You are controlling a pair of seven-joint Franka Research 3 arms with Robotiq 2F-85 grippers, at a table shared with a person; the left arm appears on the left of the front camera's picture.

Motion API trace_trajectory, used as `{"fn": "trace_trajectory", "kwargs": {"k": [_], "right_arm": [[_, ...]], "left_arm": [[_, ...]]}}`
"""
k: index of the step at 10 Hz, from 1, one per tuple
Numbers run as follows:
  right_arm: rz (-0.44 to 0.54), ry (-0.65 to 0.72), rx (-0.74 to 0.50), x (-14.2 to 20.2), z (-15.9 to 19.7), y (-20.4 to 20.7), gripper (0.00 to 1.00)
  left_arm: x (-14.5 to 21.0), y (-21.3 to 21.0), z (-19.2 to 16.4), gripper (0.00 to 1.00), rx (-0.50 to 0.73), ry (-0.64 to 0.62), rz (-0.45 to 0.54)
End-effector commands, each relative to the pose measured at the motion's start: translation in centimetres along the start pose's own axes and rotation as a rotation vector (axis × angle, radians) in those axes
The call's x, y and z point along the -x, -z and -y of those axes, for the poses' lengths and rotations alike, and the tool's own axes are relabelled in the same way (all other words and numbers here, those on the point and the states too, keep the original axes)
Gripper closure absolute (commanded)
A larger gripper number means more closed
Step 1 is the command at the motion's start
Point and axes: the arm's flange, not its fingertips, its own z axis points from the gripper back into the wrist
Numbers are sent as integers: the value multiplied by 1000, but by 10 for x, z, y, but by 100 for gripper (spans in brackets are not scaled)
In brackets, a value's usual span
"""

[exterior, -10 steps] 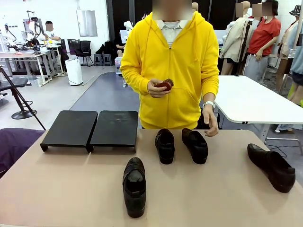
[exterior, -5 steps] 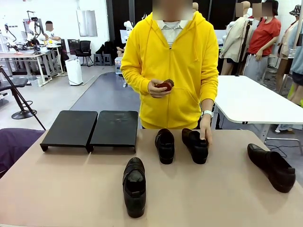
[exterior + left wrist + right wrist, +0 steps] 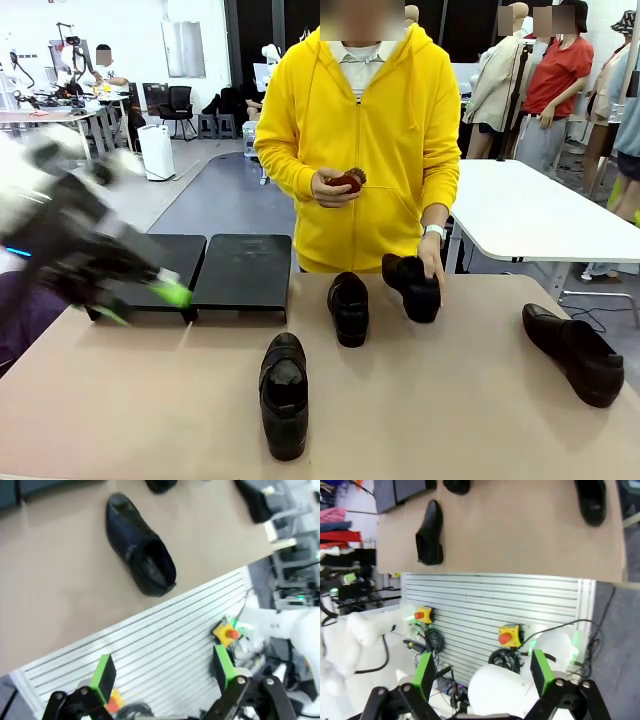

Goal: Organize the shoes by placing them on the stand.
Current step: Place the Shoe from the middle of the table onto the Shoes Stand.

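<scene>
Four glossy black shoes are on the tan table (image 3: 480, 420): one near the front (image 3: 284, 393), one in the middle (image 3: 349, 307), one at the right (image 3: 575, 352), and one (image 3: 408, 283) tipped up off the table under a person's hand (image 3: 432, 262). The black stand (image 3: 240, 270) sits bare at the far left. My left gripper (image 3: 145, 303), motion-blurred, hovers in front of the stand's left platform. In the left wrist view it (image 3: 164, 675) is open above the table edge, with the near shoe (image 3: 140, 557) ahead. My right gripper (image 3: 481, 672) is open and empty, far back from the table.
The person in a yellow hoodie stands at the far edge, holding a small reddish object (image 3: 347, 180) in the other hand. Below my grippers lie the ribbed robot base (image 3: 490, 600) and emergency-stop buttons (image 3: 507, 636). A white table (image 3: 530, 210) stands behind at the right.
My left arm has swung into the front view from the left, blurred with motion. The person's hand came down onto the far right-middle shoe and tipped it up.
</scene>
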Motion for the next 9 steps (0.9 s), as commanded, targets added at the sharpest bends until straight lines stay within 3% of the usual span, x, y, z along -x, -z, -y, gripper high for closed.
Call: {"fn": "trace_trajectory", "kwargs": {"k": [1, 3, 4, 5, 9], "right_arm": [[-6, -23, -15, -1, -2, -5, 0], [-6, -23, -15, -1, -2, -5, 0], [-6, -23, -15, -1, -2, -5, 0], [-6, -23, -15, -1, -2, -5, 0], [-6, -23, -15, -1, -2, -5, 0]], "left_arm": [[-21, 114, 29, 0, -162, -15, 10], [-42, 172, 56, 0, -198, 28, -35], [-50, 181, 66, 0, -197, 4, -28], [-3, 164, 50, 0, -151, 33, -36], [-3, 164, 50, 0, -151, 33, -36]]}}
